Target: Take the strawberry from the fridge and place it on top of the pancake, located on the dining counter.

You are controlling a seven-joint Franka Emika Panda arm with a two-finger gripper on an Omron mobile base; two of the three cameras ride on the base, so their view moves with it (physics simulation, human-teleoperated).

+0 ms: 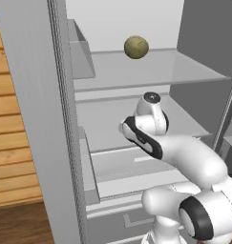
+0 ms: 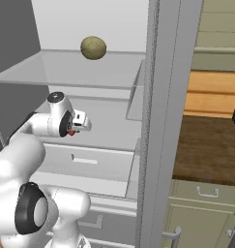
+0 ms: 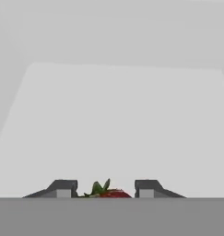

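Observation:
The fridge (image 1: 36, 95) stands open, its white shelves facing me. My arm reaches in over the middle shelf (image 1: 100, 126). In the hand view my gripper (image 3: 105, 189) is shut on the strawberry (image 3: 111, 193), whose red body and green leaves sit between the two dark fingertips (image 3: 62, 188). From the right base view the strawberry (image 2: 71, 132) is a small red spot under the white hand (image 2: 80, 122). The pancake and the dining counter are out of view.
An olive-brown ball (image 1: 136, 47) rests on the upper shelf, also seen from the right (image 2: 93, 48). The open fridge door (image 2: 162, 121) stands close to the arm's right. Beyond it is a brown-topped counter (image 2: 206, 145) over pale green cabinets. Drawers lie below the arm.

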